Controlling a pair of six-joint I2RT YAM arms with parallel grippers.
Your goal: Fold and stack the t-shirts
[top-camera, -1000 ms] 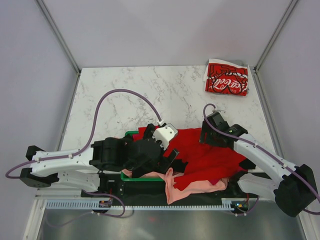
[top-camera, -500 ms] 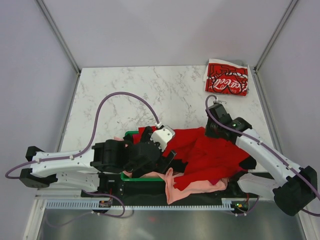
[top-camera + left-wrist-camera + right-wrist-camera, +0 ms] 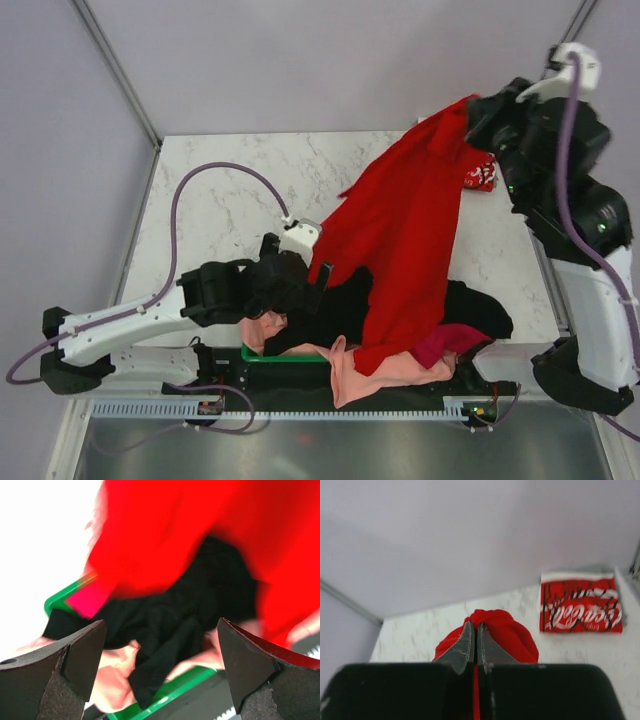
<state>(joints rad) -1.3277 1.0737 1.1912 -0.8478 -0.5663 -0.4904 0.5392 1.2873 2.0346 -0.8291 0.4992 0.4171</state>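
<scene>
My right gripper [image 3: 468, 118] is raised high over the table's far right, shut on a bunched edge of the plain red t-shirt [image 3: 400, 230]. The shirt hangs stretched from it down to the pile at the near edge. In the right wrist view the jaws [image 3: 475, 626] pinch the red cloth [image 3: 512, 635]. The folded Coca-Cola t-shirt [image 3: 581, 611] lies flat at the far right corner. A black t-shirt [image 3: 340, 310], a salmon-pink one [image 3: 385, 378] and a magenta one [image 3: 445, 343] lie heaped. My left gripper [image 3: 160, 665] hovers open over the black shirt [image 3: 200, 610], holding nothing.
The green plastic tray [image 3: 285, 354] sits under the heap at the near edge, its rim [image 3: 180, 690] showing below the left fingers. The white marble table [image 3: 230, 180] stretches left and far. Grey walls enclose the cell, and a cable loops from the left arm.
My right gripper shut on the red shirt and swung up and far right, pulling it out of the pile. That uncovered the black shirt. The left arm drew slightly back and left.
</scene>
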